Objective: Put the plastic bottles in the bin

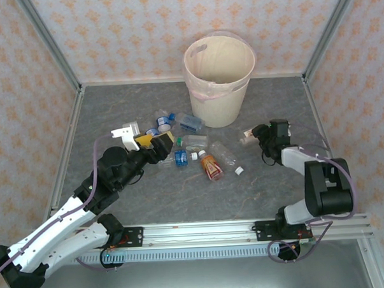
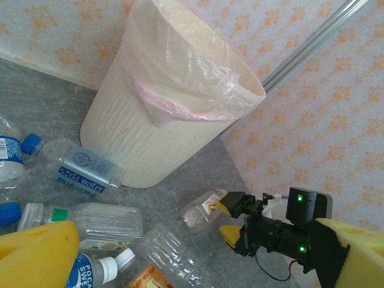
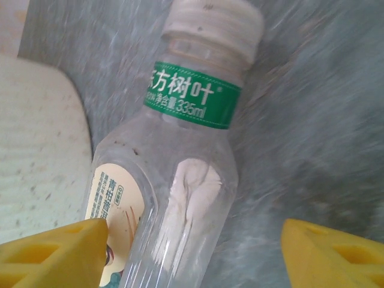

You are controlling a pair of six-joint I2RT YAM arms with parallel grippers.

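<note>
The cream bin (image 1: 220,79) with a pink liner stands at the back of the table; it is also in the left wrist view (image 2: 150,120). Several plastic bottles (image 1: 179,144) lie in a loose heap in front of it, among them an orange-red one (image 1: 210,166). My left gripper (image 1: 155,142) hovers open over the heap's left side, its yellow fingers (image 2: 36,255) empty. My right gripper (image 3: 195,258) is open around a clear bottle (image 3: 180,180) with a green band and white cap (image 1: 248,135) lying right of the bin. Its left finger touches the label and the right finger stands apart.
A white-capped bottle lies near the orange-red bottle. A blue-labelled bottle rests against the bin's foot. Metal frame posts and patterned walls close in the table on three sides. Bare grey tabletop (image 1: 182,202) lies in front of the heap.
</note>
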